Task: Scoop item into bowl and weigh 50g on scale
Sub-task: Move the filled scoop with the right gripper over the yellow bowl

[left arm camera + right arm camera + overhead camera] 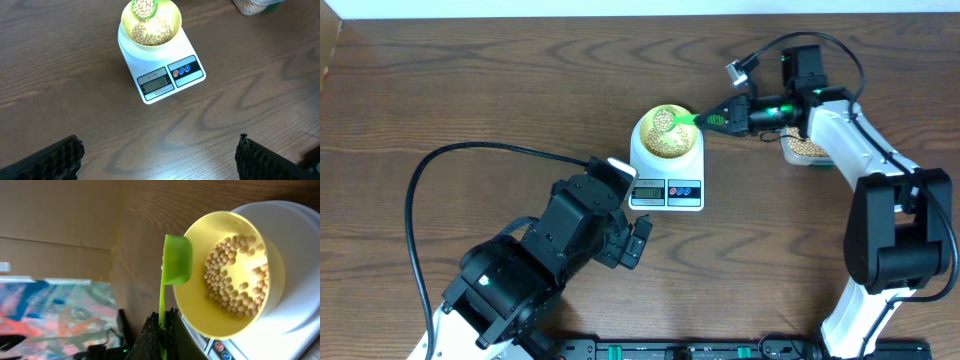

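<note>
Clamping the green scoop (684, 122) by its handle above the bowl (645, 128) of beans (230, 275) on the scale (665, 193), right gripper (720, 120) risks overshooting 50g if the full load tips at once; left gripper (159, 155) spread wide, idle.

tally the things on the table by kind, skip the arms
scale: 1
bowl: 1
scoop: 1
tub: 1
beans: too many to count
total: 4, beans aside
</note>
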Available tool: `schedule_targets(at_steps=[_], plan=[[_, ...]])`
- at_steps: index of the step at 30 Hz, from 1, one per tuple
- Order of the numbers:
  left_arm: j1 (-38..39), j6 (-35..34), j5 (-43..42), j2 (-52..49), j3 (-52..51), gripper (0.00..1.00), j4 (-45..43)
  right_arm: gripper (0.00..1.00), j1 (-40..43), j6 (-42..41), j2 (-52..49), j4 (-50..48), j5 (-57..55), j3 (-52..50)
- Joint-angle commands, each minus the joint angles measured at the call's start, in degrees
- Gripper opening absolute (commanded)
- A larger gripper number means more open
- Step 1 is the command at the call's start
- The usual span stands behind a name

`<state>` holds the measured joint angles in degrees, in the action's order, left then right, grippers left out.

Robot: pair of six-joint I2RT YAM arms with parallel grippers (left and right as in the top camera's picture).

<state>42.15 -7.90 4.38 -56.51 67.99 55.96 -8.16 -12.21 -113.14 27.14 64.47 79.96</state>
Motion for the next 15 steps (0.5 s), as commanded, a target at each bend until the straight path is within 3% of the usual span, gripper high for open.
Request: schedule_targets(at_steps=[1,7,15], plan=[[0.0,-0.3,-0.3,0.0,1.1,0.99,0.2,0.01,-1.5,-3.1,-0.4,-0.8,-4.2,0.5],[0.0,-0.3,-0.3,0.0,1.1,0.99,0.2,0.01,-2.8,-2.6,0.1,2.0,-10.1,3.8],[0.0,-0.3,-0.3,0.0,1.1,0.99,0.2,0.01,-5.5,5.8,1.0,18.8,-26.0,13.9]])
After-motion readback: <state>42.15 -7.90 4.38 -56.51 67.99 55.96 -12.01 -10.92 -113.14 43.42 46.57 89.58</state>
